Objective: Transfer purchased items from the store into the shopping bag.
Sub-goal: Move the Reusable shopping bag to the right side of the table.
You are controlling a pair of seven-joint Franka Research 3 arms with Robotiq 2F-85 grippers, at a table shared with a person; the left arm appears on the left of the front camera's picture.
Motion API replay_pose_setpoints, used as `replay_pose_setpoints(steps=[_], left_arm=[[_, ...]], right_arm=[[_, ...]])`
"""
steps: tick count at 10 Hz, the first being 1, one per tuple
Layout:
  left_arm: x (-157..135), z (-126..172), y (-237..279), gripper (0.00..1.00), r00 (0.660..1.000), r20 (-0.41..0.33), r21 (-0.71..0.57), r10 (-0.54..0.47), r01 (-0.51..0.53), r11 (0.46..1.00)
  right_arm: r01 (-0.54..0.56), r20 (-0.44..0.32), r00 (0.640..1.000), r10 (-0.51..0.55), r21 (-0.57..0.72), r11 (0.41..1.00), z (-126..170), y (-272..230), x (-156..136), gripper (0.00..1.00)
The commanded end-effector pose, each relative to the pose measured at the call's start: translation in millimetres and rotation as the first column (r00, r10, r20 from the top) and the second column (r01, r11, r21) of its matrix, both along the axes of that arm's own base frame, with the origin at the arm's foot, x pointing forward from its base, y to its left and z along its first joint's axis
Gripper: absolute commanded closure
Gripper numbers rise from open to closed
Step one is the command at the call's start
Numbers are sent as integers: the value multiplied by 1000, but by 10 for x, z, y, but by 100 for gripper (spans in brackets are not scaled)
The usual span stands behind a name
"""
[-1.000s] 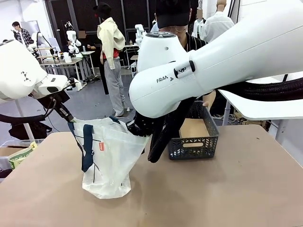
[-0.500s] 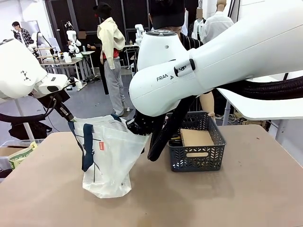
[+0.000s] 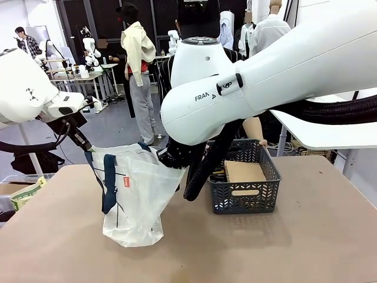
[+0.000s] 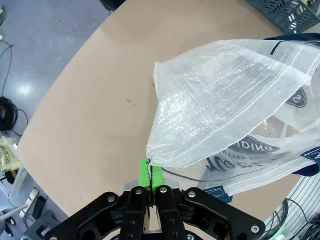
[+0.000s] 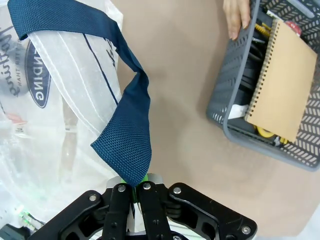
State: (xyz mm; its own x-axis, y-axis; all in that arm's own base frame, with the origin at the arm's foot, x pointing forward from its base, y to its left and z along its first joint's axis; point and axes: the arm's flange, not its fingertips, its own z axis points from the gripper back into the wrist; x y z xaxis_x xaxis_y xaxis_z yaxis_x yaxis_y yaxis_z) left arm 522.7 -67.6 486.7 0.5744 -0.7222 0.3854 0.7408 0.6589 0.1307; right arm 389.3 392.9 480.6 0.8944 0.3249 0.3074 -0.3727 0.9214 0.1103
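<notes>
Green pads [image 4: 144, 172] of the left gripper [image 4: 151, 175] are clenched on the bag's [image 4: 225, 110] crinkly mouth edge, and the bag spreads toward 1 o'clock over the table [image 4: 90, 100]. The right gripper [image 5: 135, 184] pinches a navy strap [image 5: 127, 145] that rises toward 12 o'clock. At its 2 o'clock sits the basket [image 5: 227, 90], with a spiral notebook [image 5: 280, 85] lying over yellow and black items [image 5: 251, 75] and a person's hand [image 5: 236, 17] on its rim. Seen from the front, the basket stands at the bag's 3 o'clock, apart from it.

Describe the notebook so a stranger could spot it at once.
On the tan table, right of the white bag, stands a dark grey lattice basket. Lying across its contents is the notebook: flat, plain brown cover, spiral-bound along one edge, far broader than the slim yellow pieces beneath it.
</notes>
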Motion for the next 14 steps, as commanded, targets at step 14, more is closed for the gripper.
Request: replay_pose_setpoints(steps=[14], left_arm=[[-25,28,7,100,1000,-5,-1,15,-15,1000]], right_arm=[[7,-4,1000,-7,-1,1000,-2,0,4,100]])
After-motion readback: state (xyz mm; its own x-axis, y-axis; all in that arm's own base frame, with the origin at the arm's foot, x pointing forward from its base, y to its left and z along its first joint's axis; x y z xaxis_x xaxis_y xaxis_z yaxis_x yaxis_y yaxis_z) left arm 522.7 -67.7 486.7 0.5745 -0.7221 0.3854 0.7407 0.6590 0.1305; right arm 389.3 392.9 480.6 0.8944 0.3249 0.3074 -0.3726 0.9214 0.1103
